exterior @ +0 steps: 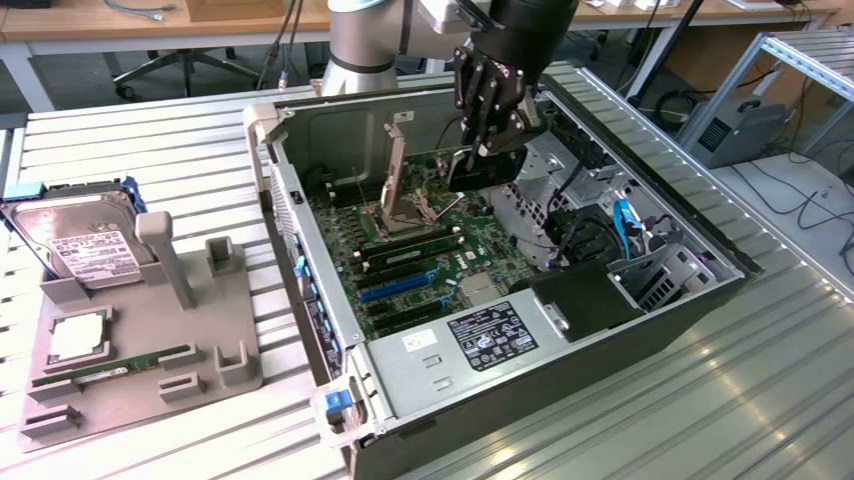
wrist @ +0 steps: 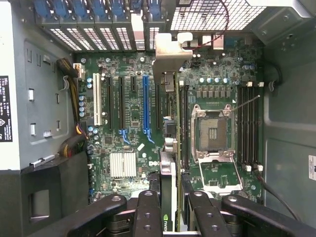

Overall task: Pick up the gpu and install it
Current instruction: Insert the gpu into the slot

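- Exterior view: the arm [exterior: 360, 40] is cut off by the top edge. The gpu [exterior: 483, 168] reads as a dark slab and its green board is hard to make out. Its lower edge merges with the motherboard [exterior: 427, 255], so I cannot tell whether they touch.
- Exterior view: the gripper [exterior: 491, 140] is clamped on the gpu's upper edge, holding it upright in the far half of the case [exterior: 574, 400].
- Wrist view: the gpu [wrist: 169, 148] is seen edge-on, with both faces hidden. Its silver bracket [wrist: 170, 54] covers part of the rear slot openings.
- Wrist view: the fingers [wrist: 148, 212] grip the card from both sides. It hangs over the motherboard [wrist: 123, 123], between the blue slot [wrist: 146, 103] and the CPU socket [wrist: 212, 131].
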`<state>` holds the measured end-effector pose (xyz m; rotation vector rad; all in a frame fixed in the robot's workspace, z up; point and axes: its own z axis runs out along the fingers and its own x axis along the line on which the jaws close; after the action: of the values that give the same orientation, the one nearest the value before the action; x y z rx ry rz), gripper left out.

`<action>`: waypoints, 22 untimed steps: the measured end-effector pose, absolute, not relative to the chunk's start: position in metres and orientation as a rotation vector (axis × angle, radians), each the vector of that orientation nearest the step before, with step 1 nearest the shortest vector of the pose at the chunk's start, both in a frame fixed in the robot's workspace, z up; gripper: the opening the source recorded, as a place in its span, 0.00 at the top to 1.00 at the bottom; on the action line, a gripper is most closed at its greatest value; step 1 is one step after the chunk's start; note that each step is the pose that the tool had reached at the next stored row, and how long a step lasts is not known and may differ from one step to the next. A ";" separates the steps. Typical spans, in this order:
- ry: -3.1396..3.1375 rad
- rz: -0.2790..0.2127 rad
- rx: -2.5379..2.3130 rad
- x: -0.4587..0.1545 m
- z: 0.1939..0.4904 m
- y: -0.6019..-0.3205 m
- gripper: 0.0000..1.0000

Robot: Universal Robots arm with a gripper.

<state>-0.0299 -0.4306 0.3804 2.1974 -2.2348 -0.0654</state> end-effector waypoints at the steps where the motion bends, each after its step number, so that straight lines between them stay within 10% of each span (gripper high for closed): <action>1: -2.235 -0.065 2.197 -0.030 0.380 -0.431 0.73; 22: -2.235 -0.065 2.197 -0.033 0.378 -0.433 0.73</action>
<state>-0.0330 -0.4330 0.3784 2.1972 -2.2347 -0.0653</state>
